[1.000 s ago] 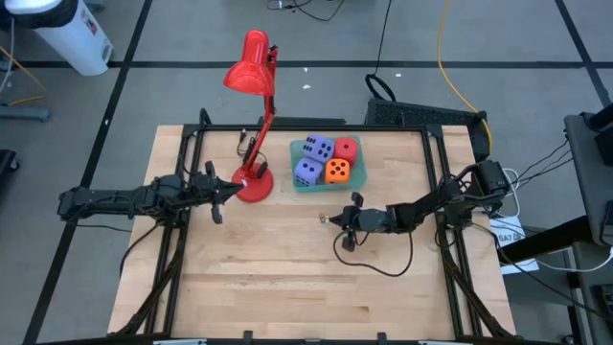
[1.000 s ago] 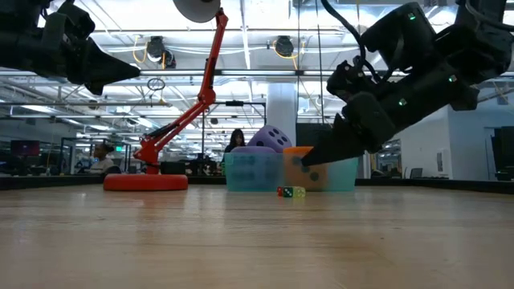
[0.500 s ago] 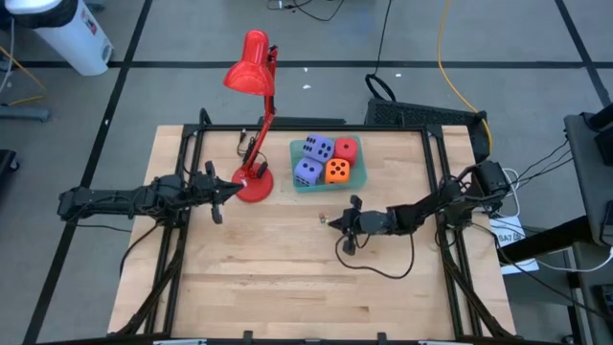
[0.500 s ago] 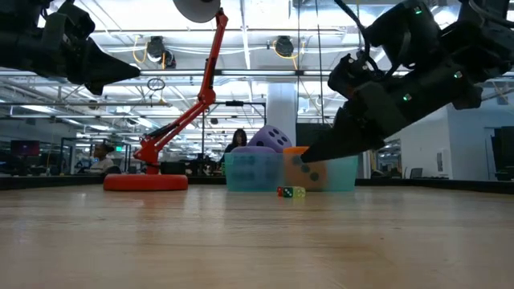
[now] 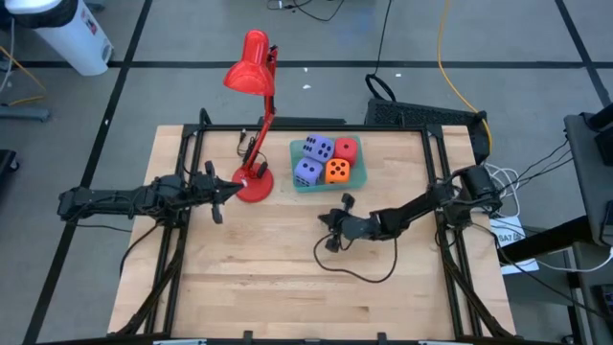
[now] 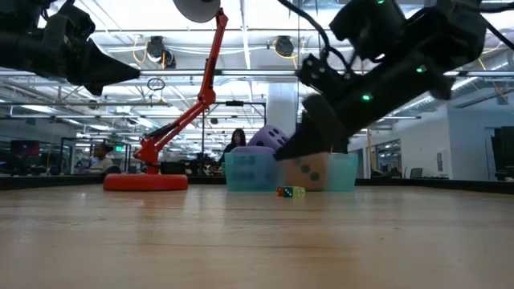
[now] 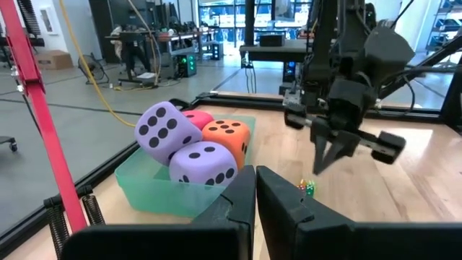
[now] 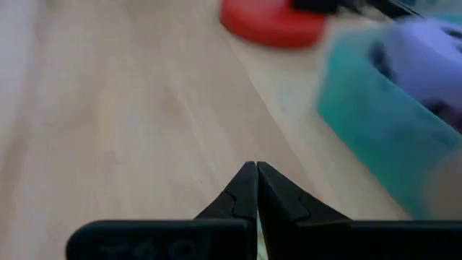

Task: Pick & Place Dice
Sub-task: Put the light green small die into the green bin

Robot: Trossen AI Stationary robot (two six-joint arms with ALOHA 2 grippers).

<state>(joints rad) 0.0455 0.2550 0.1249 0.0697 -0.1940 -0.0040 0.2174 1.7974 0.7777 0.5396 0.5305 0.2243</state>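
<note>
The right gripper [image 5: 326, 220] hangs just above the table [image 5: 268, 287] with its two fingers pressed together to a point and nothing between them, a short way in front of the green tray [image 5: 326, 187]. Right at its tip lie three tiny dice [image 6: 291, 192], one red, one green and one yellow, side by side on the wood just in front of the tray; in the overhead view the arm all but covers them, and their pips cannot be made out.

The left gripper [image 5: 218, 199] waits beside the red lamp [image 5: 251, 115], to the left of the tray, its fingers also nearly closed and empty.

Inside the tray sit four large dice: two purple ones [image 5: 314, 159] on its left side, an orange one [image 5: 336, 172] at its front right and a red one [image 5: 347, 149] behind that. From table height the right arm blocks the upper middle of the tray, so only a purple die [image 6: 269, 138] and part of the orange one show. The right wrist view catches the tray [image 8: 375, 137] only as a blur.

No lettering can be read on any item.
</note>
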